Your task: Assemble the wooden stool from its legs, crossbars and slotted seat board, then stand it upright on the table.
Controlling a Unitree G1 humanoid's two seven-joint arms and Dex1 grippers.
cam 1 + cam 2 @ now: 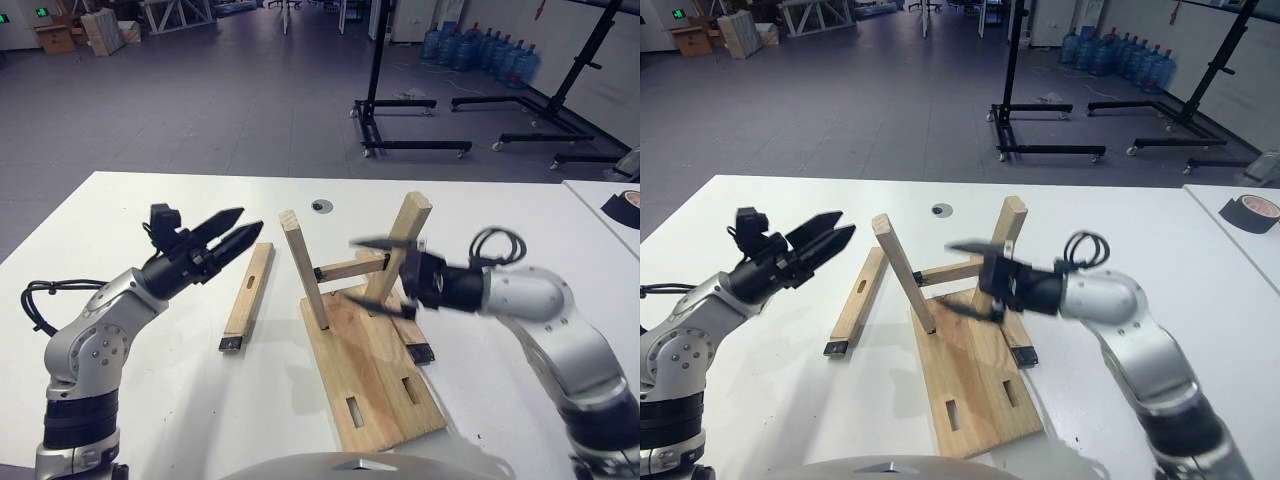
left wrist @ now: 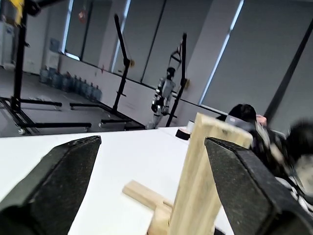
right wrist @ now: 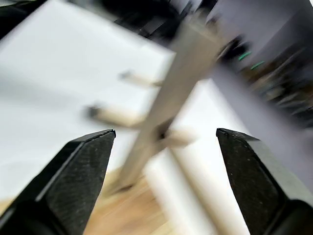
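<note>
While my right pincer (image 1: pixel 362 272) gapes wide at centre right of the head view, its fingers (image 3: pixel 73 186) stand in front of the leaning leg (image 1: pixel 402 240), and I cannot tell whether they touch it. A crossbar (image 1: pixel 350 268) links that leg to a second leg (image 1: pixel 303 268), nearly upright. Both rise from the slotted seat board (image 1: pixel 375 385), which lies flat at lower centre on the white tabletop (image 1: pixel 520 215). My left pincer (image 1: pixel 250 220) hangs at centre left, fingers parted, holding nothing. Below and right of it a loose slotted piece (image 1: pixel 248 295) lies flat, left of the board. A short piece (image 1: pixel 413 338) lies along the board's right edge.
</note>
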